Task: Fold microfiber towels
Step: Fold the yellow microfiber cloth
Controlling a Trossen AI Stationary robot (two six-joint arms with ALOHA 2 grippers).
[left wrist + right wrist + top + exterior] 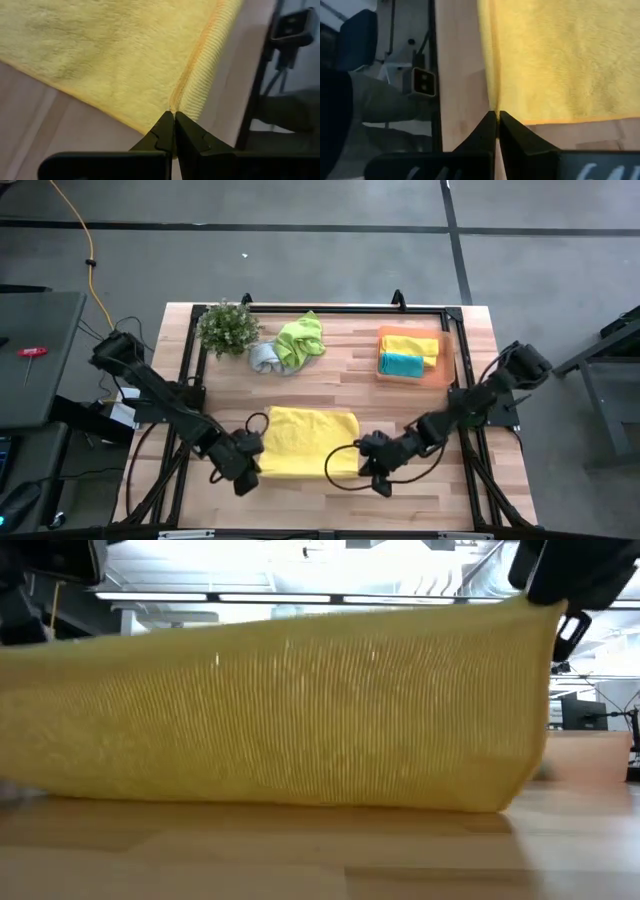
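Pinching the near corners of a yellow towel [308,435], my left gripper [247,467] and right gripper [372,464] are both clamped on its ribbed hem, the near edge lifted and the cloth fuzzy and bright. It lies nearer me than the orange tray [447,360]. Counted: two folded towels in that tray, one yellow [412,345], one teal [402,365]; one lime towel [301,338] and one grey towel [263,357] crumpled beside the plant [228,327]. No writing is legible.
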